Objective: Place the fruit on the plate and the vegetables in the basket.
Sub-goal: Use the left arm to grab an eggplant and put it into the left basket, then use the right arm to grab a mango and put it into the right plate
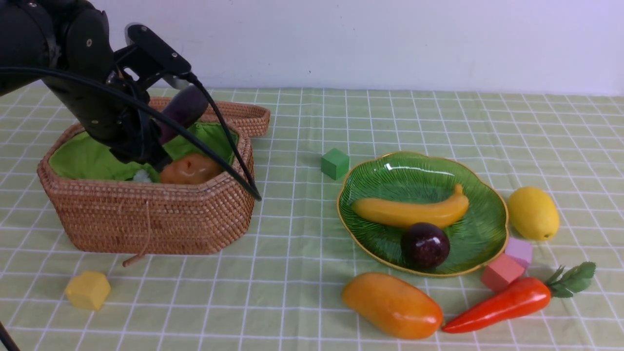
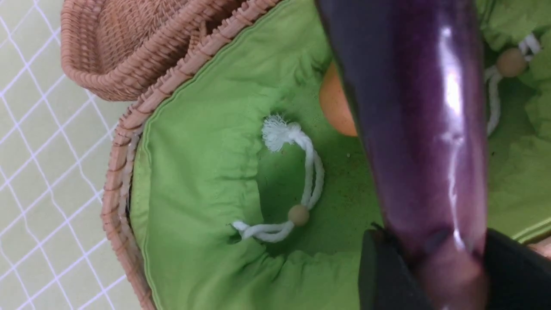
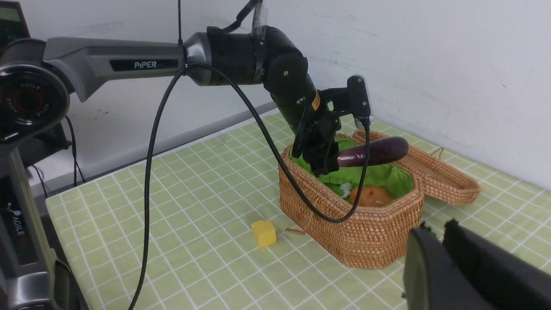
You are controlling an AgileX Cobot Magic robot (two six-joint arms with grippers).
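Observation:
My left gripper (image 1: pixel 162 136) is about half open around one end of the slim dark purple eggplant (image 1: pixel 184 111), which sticks out level over the open basket (image 1: pixel 146 195). Seen from the left wrist, the eggplant (image 2: pixel 422 129) sits between the black fingers (image 2: pixel 383 267) above the green lining. An orange-brown potato (image 1: pixel 190 169) lies inside the basket. The green plate (image 1: pixel 414 170) holds a banana (image 1: pixel 409 210) and a mangosteen (image 1: pixel 425 244). A lemon (image 1: pixel 533 213), a mango (image 1: pixel 392 304) and a carrot (image 1: pixel 502 304) lie on the cloth around it. My right gripper (image 3: pixel 434 226) is shut and holds nothing, off to the side of the basket.
The basket's woven lid (image 1: pixel 243 117) lies open behind it. Small blocks sit on the checked cloth: green (image 1: pixel 335 163) by the plate, yellow (image 1: pixel 87 290) in front of the basket, red (image 1: pixel 501 273) and lilac (image 1: pixel 519 251) between plate and carrot. The left arm's cable (image 1: pixel 229 146) hangs over the basket.

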